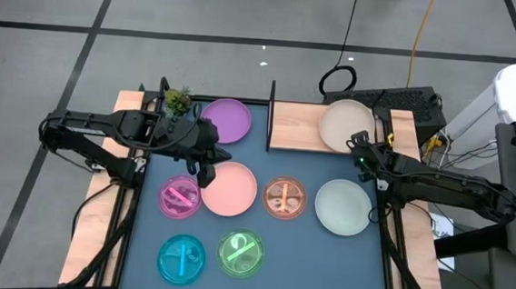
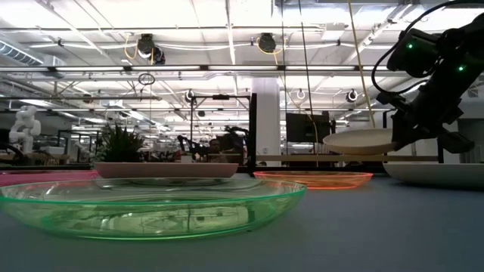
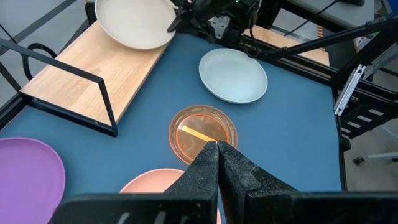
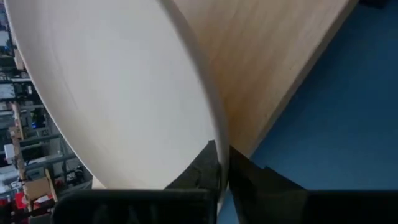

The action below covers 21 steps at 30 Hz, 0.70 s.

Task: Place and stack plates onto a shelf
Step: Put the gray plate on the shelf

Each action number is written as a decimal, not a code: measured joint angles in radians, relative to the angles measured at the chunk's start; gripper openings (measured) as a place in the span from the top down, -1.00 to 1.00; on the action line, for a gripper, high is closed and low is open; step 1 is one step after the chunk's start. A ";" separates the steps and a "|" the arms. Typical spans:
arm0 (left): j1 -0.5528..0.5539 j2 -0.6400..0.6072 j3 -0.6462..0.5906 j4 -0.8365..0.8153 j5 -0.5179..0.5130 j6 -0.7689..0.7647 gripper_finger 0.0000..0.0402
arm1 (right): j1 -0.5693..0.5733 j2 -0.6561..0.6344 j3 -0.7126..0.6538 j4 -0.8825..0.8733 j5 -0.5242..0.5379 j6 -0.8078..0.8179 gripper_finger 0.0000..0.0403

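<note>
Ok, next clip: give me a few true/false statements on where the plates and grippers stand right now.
1. The right gripper pinches the cream plate's rim over the shelf. True.
2. The purple plate lies on the shelf. False: it lies on the blue table, beside the shelf.
3. The left gripper is shut and empty. True.
4. The green plate is stacked on the cyan plate. False: they lie side by side.

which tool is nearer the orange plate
Left. The left tool, shut and empty, hovers at the pink plate's edge, one plate away from the orange plate. The right tool is farther, gripping the cream plate's rim over the shelf.
</note>
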 joint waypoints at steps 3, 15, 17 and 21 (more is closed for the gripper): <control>0.000 0.000 0.000 0.000 0.000 0.005 0.98 | 0.000 0.000 0.000 0.001 0.000 0.008 0.97; 0.000 0.000 0.000 0.000 0.000 0.007 0.98 | 0.000 -0.002 0.000 0.019 0.015 0.079 0.83; 0.000 0.000 0.000 0.000 0.000 0.007 0.98 | 0.000 -0.002 0.000 0.014 0.029 0.079 0.82; 0.000 0.000 0.000 0.000 0.000 0.007 0.98 | 0.000 -0.002 0.000 0.002 0.059 0.082 0.81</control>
